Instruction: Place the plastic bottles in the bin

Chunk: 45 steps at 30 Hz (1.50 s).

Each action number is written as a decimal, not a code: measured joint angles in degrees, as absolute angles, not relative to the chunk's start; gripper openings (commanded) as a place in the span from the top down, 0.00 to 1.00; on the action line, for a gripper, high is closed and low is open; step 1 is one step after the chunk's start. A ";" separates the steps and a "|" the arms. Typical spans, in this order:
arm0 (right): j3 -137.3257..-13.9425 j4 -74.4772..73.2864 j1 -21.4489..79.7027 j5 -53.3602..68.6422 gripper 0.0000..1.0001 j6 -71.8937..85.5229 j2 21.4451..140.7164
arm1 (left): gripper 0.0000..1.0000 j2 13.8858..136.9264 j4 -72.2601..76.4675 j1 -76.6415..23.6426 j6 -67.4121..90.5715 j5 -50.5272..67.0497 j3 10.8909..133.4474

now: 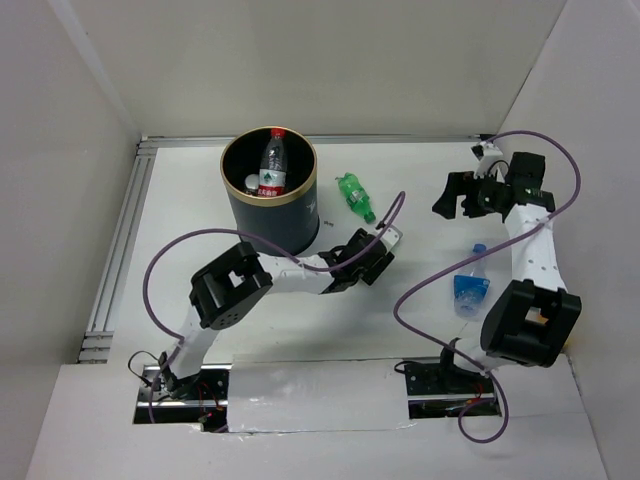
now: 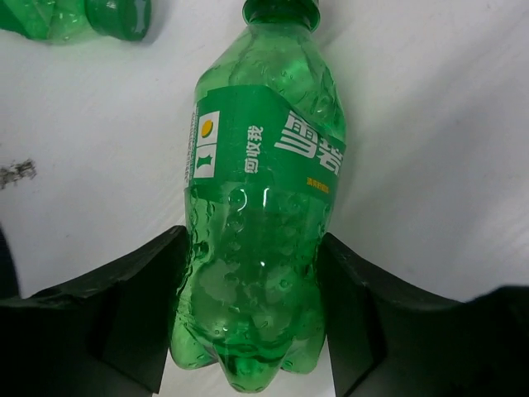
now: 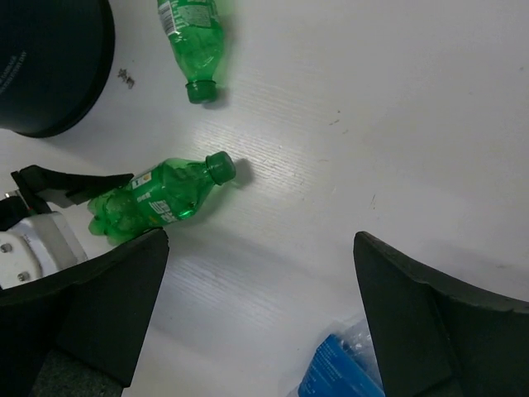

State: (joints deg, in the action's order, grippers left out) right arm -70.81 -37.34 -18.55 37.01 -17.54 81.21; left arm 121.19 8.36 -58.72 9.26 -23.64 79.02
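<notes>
Far left stands the navy bin, with a red-white labelled bottle inside it. The left gripper has its jaws pressed on the dimpled base of a green Sprite bottle lying on the table. Its cap points straight away, and the label carries white Chinese lettering. A second green bottle lies beside the bin. The right gripper hangs with its jaws wide apart.

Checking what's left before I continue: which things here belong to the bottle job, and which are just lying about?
Job:
bin
red-white labelled bottle, already inside it
green bottle in the left gripper
second green bottle beside the bin
blue-labelled bottle, right side

Just there:
purple cables
aluminium rail, left edge
</notes>
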 measured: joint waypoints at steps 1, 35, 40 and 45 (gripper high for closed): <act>-70.81 -37.21 -18.63 37.50 0.00 -17.72 81.19 | 0.95 120.31 7.42 -58.63 8.97 -23.46 79.02; -112.66 -29.12 13.63 21.17 0.19 -14.63 136.11 | 0.00 87.05 -9.23 -29.76 8.93 -31.40 82.63; -114.19 -29.28 13.47 22.33 0.93 -16.23 137.08 | 0.07 76.12 -7.25 -39.81 7.46 -28.84 77.89; -112.53 -31.14 12.32 25.06 0.95 -18.52 131.55 | 0.08 59.05 -1.58 -48.12 9.47 -22.63 59.51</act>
